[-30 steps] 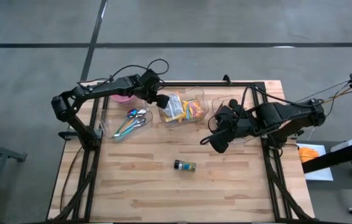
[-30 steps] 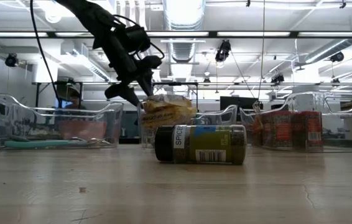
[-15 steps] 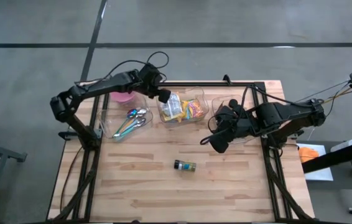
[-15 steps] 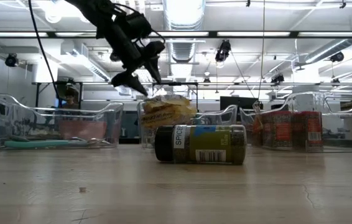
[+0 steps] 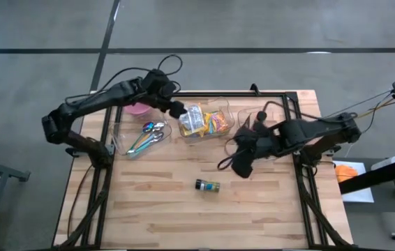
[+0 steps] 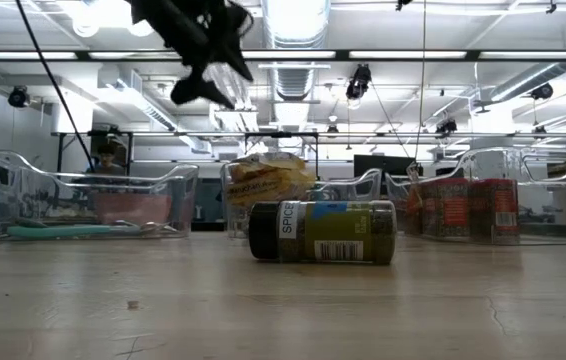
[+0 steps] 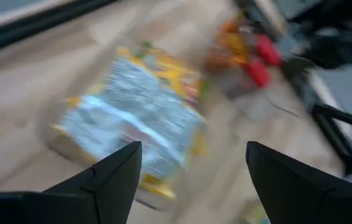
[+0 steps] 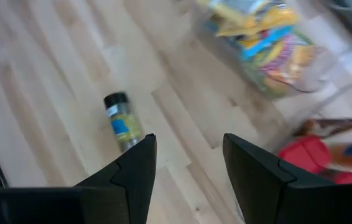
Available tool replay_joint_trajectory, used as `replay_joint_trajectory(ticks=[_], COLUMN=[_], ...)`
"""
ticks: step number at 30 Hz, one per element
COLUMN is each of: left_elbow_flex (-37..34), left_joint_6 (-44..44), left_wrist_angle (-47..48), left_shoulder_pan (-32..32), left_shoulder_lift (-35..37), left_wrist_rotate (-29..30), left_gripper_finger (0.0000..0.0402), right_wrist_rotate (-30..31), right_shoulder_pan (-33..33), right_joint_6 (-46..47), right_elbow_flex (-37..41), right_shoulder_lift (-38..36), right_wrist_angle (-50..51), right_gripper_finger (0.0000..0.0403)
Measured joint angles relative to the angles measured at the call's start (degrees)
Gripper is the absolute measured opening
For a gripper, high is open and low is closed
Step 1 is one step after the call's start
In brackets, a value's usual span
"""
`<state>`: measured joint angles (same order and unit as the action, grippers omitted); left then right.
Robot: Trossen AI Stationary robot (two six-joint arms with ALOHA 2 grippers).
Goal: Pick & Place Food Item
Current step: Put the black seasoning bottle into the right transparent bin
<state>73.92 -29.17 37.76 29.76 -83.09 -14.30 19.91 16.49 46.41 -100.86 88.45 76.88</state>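
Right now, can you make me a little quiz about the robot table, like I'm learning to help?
1. True or false: the spice jar is standing upright on the table.
2. Which sits in the middle clear bin? A) spoons B) snack packets C) red cans
3. Fill in: both the left gripper and the right gripper are holding ____.

Key:
1. False. The jar lies on its side.
2. B. The snack packets are in the middle bin.
3. Nothing. Both grippers are open with only air between their fingers.
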Motion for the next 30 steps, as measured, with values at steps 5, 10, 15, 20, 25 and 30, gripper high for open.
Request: replay_joint_trajectory(ticks=[5, 10, 15, 20, 25, 30], left_elbow_flex=[-0.3, -1.1, -6.0, -13.0, -20.2, -25.7], left_joint_6=[-0.7, -1.1, -5.7, -10.7, -14.9, -16.2], left_wrist_angle=[-0.3, -1.3, -2.4, -2.3, -3.0, -4.4], left_shoulder_pan=[-5.6, -12.0, -17.0, -19.2, -19.4, -19.4], left_shoulder_lift=[5.8, 12.2, 19.0, 26.1, 32.8, 38.0], left_wrist_rotate=[-1.2, 0.3, 3.8, 6.2, 6.5, 6.4], left_gripper_finger=[0.0294, 0.0294, 0.0294, 0.0294, 0.0294, 0.0294], right_wrist_rotate=[-3.7, -11.7, -15.2, -17.4, -17.4, -17.5], right_shoulder_pan=[0.0, 0.0, 0.0, -1.8, -2.3, -2.3], right_joint_6=[-5.2, -9.2, -16.5, -19.4, -19.1, -18.8], right_elbow_flex=[0.0, 0.0, 0.0, 0.0, 0.0, 0.0], right_shoulder_lift=[5.5, 9.9, 12.4, 15.2, 18.4, 21.3], right_wrist_angle=[-2.7, -6.4, -14.2, -14.5, -16.0, -20.7], right_gripper_finger=[0.0182, 0.0182, 0.0194, 0.0259, 0.0334, 0.0361])
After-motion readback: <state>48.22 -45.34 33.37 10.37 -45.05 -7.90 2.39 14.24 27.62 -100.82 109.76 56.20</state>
